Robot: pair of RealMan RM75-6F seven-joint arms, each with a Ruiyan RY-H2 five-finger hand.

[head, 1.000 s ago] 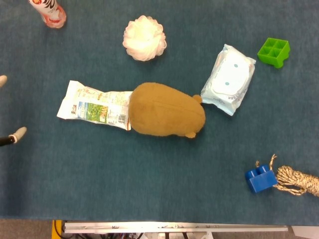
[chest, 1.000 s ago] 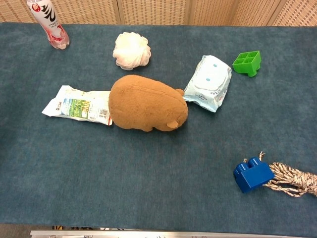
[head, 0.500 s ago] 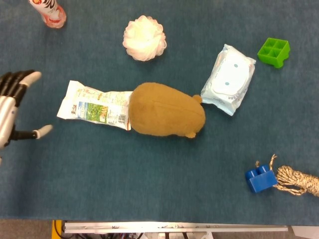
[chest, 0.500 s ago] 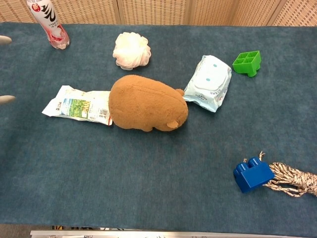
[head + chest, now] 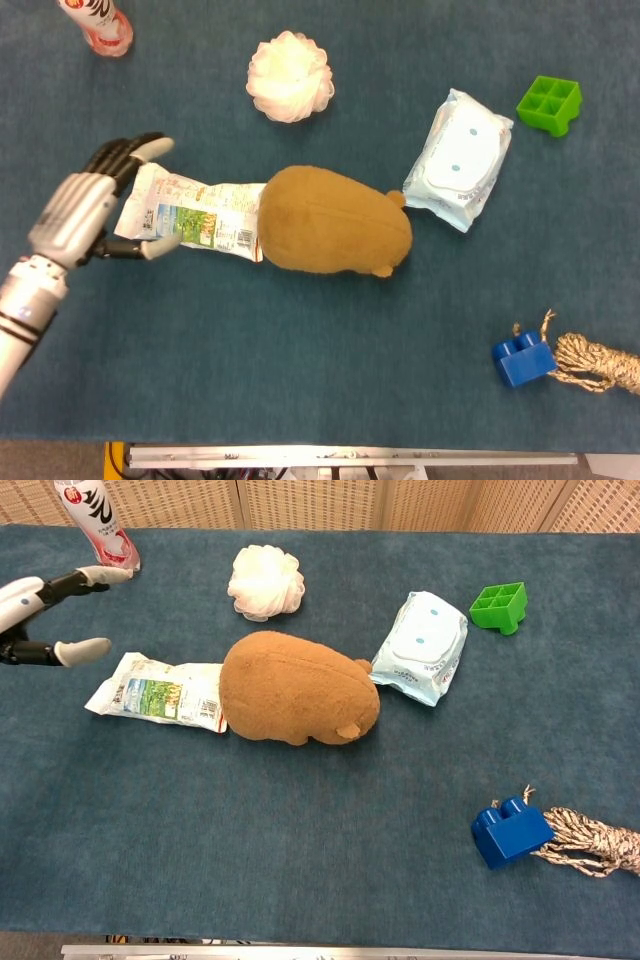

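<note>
My left hand (image 5: 95,205) (image 5: 40,615) hovers open above the left end of a flat printed snack packet (image 5: 190,212) (image 5: 160,692), fingers and thumb spread, holding nothing. The packet's right end is tucked under a brown plush toy (image 5: 335,220) (image 5: 295,688) lying in the middle of the blue cloth. My right hand is in neither view.
A white mesh bath puff (image 5: 290,76) and a bottle (image 5: 98,22) stand at the back. A pack of wet wipes (image 5: 458,160) lies right of the plush, with a green block (image 5: 549,103) beyond it. A blue brick (image 5: 522,360) and a rope bundle (image 5: 598,362) lie at the front right.
My left hand has come in from the left edge and moved right, reaching over the packet's left end. Nothing on the cloth has shifted.
</note>
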